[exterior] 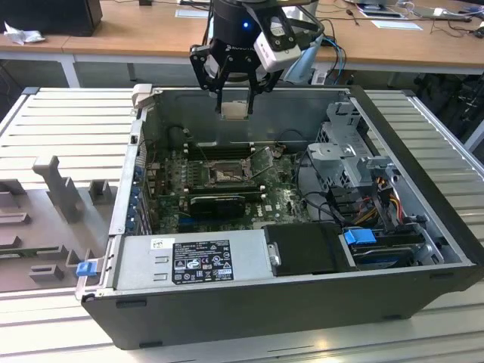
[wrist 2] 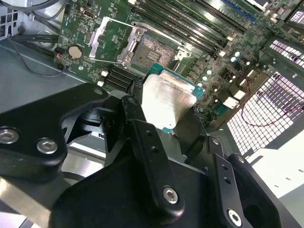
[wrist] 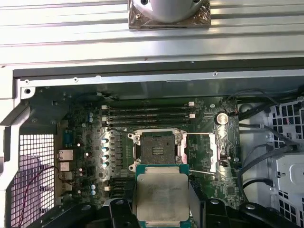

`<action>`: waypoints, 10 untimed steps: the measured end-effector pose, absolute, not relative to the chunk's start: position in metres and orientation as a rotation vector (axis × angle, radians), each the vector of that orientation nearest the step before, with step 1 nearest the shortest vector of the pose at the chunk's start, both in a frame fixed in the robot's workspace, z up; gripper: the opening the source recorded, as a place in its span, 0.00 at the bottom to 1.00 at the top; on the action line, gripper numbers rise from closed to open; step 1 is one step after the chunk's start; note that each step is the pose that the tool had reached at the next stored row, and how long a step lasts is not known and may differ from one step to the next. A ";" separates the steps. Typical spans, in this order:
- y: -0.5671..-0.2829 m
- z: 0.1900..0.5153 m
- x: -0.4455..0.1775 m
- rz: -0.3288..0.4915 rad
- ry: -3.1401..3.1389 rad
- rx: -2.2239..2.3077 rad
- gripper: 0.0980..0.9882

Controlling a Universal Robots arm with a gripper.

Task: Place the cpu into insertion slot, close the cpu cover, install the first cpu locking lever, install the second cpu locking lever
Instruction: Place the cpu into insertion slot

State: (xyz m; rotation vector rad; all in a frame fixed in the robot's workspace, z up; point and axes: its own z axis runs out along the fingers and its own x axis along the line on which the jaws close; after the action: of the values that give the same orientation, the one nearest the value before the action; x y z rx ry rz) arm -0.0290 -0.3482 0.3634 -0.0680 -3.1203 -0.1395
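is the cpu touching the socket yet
Apart. In the exterior view the cpu, held in the gripper, hangs well above the empty socket, with open space between them.

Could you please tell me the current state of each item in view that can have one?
gripper: shut on the cpu, above the motherboard.
cpu: held, not yet seated.
socket: empty.
cpu cover: swung open beside the socket.
computer case: open, interior exposed.
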 end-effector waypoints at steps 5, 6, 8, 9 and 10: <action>-0.348 0.363 -0.029 -0.140 -3.120 -0.084 0.48; -0.348 0.363 -0.029 -0.140 -3.120 -0.086 0.48; -0.348 0.363 -0.029 -0.140 -3.120 -0.091 0.48; -0.348 0.363 -0.029 -0.140 -3.120 -0.093 0.48; -0.348 0.363 -0.029 -0.140 -3.120 -0.097 0.48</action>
State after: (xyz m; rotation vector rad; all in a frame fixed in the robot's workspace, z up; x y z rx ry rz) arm -0.0290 -0.3482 0.3632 -0.0969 -3.1204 -0.1398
